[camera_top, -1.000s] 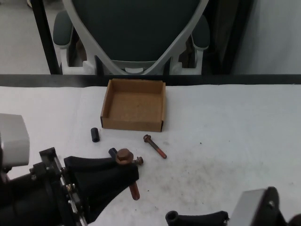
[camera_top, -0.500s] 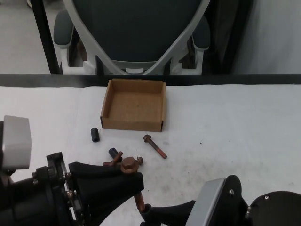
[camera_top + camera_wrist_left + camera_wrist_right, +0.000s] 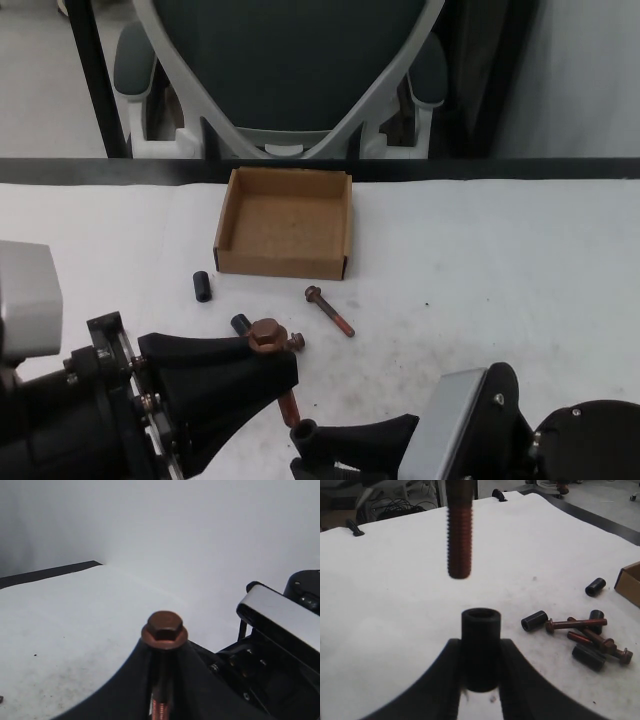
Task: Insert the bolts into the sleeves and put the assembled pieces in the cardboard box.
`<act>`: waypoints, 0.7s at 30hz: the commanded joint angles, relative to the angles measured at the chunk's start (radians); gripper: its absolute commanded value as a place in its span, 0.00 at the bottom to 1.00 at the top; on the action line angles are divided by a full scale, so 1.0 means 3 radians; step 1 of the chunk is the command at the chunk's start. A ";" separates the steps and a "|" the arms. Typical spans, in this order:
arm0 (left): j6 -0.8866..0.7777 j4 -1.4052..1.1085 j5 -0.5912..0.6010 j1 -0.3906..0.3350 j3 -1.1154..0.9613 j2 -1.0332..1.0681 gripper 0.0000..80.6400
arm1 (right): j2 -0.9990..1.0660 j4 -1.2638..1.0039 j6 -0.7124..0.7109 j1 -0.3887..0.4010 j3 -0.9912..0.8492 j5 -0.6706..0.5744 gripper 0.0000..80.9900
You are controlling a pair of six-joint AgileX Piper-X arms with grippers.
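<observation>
My left gripper (image 3: pixel 272 362) is shut on a copper bolt (image 3: pixel 266 334), held upright with the hex head (image 3: pixel 164 629) on top and the threaded shaft (image 3: pixel 459 535) hanging down. Just below the shaft tip, my right gripper (image 3: pixel 480 667) is shut on a black sleeve (image 3: pixel 480 645) that stands upright with its bore facing up. A small gap separates the bolt tip from the sleeve (image 3: pixel 303 435). The cardboard box (image 3: pixel 232 215) sits open at the back of the bench with nothing in it.
Loose parts lie between the box and the grippers: a bolt (image 3: pixel 330 311), a black sleeve (image 3: pixel 202 287), another sleeve (image 3: pixel 240 323) and a bolt head (image 3: pixel 296 341). The right wrist view shows a larger cluster of bolts (image 3: pixel 577 625) and sleeves (image 3: pixel 535 620). An office chair (image 3: pixel 280 60) stands behind the bench.
The right gripper has carried its sleeve leftward to sit under the bolt tip. The left gripper dipped with the bolt, then rose slightly again.
</observation>
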 commanded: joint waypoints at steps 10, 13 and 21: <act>0.0002 -0.0073 -0.0031 0.0012 0.0002 -0.0021 0.01 | -0.0003 -0.0294 -0.0028 -0.0011 -0.0036 -0.0012 0.00; 0.0002 -0.0073 -0.0031 0.0012 0.0002 -0.0021 0.01 | -0.0003 -0.0341 -0.0028 -0.0011 -0.0036 -0.0012 0.00; -0.0022 -0.0065 -0.0003 0.0012 0.0002 -0.0021 0.01 | -0.0003 -0.0390 -0.0028 -0.0011 -0.0036 -0.0030 0.00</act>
